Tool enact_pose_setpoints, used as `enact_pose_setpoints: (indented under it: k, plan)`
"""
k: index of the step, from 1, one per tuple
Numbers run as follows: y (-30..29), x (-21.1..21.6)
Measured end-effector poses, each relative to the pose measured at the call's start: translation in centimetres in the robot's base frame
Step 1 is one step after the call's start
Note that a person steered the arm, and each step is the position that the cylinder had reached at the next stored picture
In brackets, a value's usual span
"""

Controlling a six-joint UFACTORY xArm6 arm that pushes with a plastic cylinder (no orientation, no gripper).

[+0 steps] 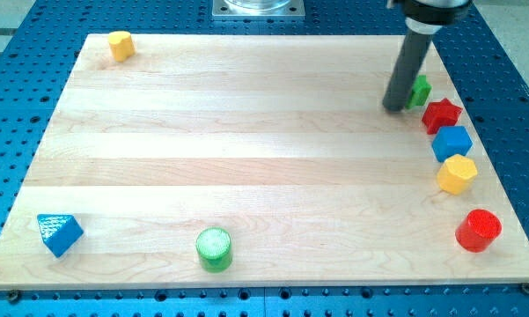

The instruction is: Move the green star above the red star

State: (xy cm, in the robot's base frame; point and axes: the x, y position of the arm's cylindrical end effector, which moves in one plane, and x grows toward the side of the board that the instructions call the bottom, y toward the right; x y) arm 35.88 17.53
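The green star (pixel 418 91) lies near the board's right edge, partly hidden behind my rod. The red star (pixel 442 114) sits just below and to the right of it, close by or touching. My tip (pixel 393 107) rests on the board against the green star's left side.
Below the red star run a blue cube (pixel 451 143), a yellow hexagon block (pixel 458 173) and a red cylinder (pixel 479 231). A green cylinder (pixel 215 248) and a blue triangle (pixel 59 233) lie near the bottom edge. A yellow block (pixel 120 44) sits at top left.
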Motion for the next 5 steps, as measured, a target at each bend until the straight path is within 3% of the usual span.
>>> enact_pose_setpoints:
  k: [3, 5]
  plan:
    - [-0.1, -3.7]
    - [4.6, -3.7]
